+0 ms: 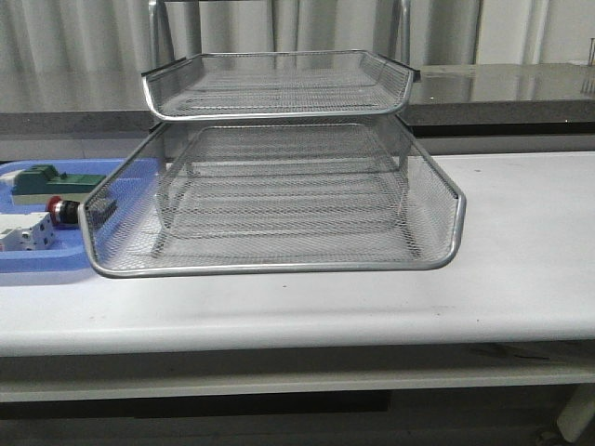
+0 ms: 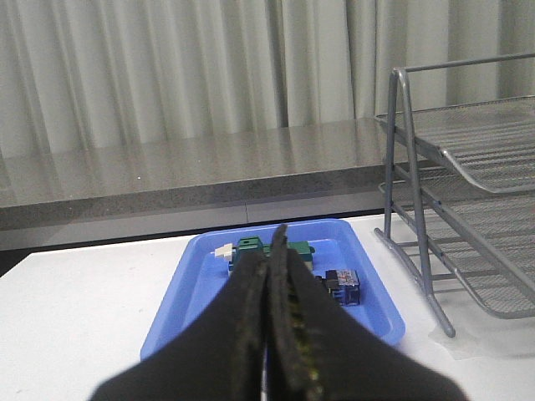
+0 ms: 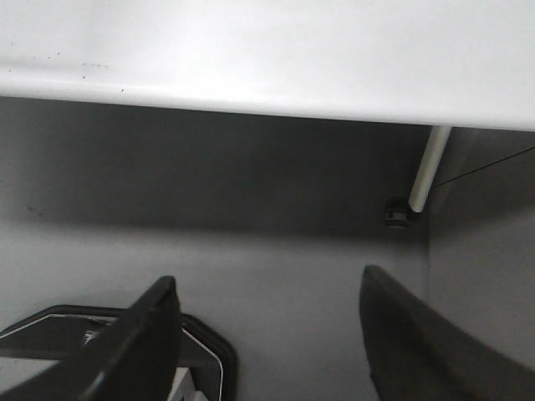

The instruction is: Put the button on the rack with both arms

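Observation:
The button [image 1: 65,210] lies on its side in the blue tray [image 1: 37,265] at the table's left end, its red head facing left, just outside the rack's left rim. The left wrist view shows its black-and-blue body [image 2: 343,286] beside my fingers; the red head is hidden there. The silver mesh rack [image 1: 279,268] stands mid-table, its tiers bare; its frame [image 2: 493,125] shows in the left wrist view too. My left gripper [image 2: 276,238] is shut on nothing, hovering short of the tray. My right gripper [image 3: 267,276] is open and empty, above table level. Neither arm shows in the front view.
The blue tray [image 2: 184,284] also holds a green block [image 1: 42,181] and a white module [image 1: 26,232]. A grey counter [image 1: 502,88] and curtains run behind the table. A white table leg [image 3: 428,171] and the table's front edge face the right gripper.

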### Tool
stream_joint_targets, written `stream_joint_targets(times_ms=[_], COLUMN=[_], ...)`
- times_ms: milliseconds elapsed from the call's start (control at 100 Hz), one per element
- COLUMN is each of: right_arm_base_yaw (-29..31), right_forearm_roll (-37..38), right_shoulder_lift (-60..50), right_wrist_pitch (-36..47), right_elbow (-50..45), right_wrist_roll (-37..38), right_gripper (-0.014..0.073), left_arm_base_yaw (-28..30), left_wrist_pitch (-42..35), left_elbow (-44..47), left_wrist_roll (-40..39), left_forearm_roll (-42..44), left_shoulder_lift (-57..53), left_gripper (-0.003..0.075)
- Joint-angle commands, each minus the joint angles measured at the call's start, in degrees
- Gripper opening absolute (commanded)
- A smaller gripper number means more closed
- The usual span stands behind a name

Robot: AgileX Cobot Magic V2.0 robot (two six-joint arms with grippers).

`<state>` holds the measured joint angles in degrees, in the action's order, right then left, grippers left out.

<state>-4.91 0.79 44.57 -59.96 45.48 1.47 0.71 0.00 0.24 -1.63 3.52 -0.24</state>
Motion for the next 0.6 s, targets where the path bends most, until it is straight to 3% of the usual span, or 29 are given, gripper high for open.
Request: stream_joint_targets(times_ms=[0,130,320,460,590], right_arm_base_yaw=[0.21,0.21,0.21,0.21,0.21], right_forearm_roll=[1.75,1.69,1.41,-0.08,-0.79], right_shoulder_lift=[-3.55,-6.92,-8.85,-8.85,-8.85], right_wrist_pitch=[1.29,0.05,-2.98,-3.35,-3.49], right_elbow=[2.03,2.03,2.03,2.03,2.03], right_wrist_roll=[1.13,1.13,1.13,1.13,1.13], right_gripper=[0.0468,0.0421,0.0117,-0.0058,-0.0067], left_arm_base_yaw=[-0.04,-0.04,-0.04,-0.04,-0.04], left_wrist_pitch=[-4.70,-4.70,-4.70,-4.70,-4.70], left_elbow=[1.92,1.92,1.92,1.92,1.92], left_wrist_roll=[-0.82,-0.82,-0.82,-0.82,-0.82], left_forearm_roll=[0.06,0.06,0.06,0.06,0.06], left_shoulder_lift=[-1.82,-1.82,-1.82,-1.82,-1.82], left_gripper=[-0.0020,-0.0020,-0.0020,-0.0020,-0.0020])
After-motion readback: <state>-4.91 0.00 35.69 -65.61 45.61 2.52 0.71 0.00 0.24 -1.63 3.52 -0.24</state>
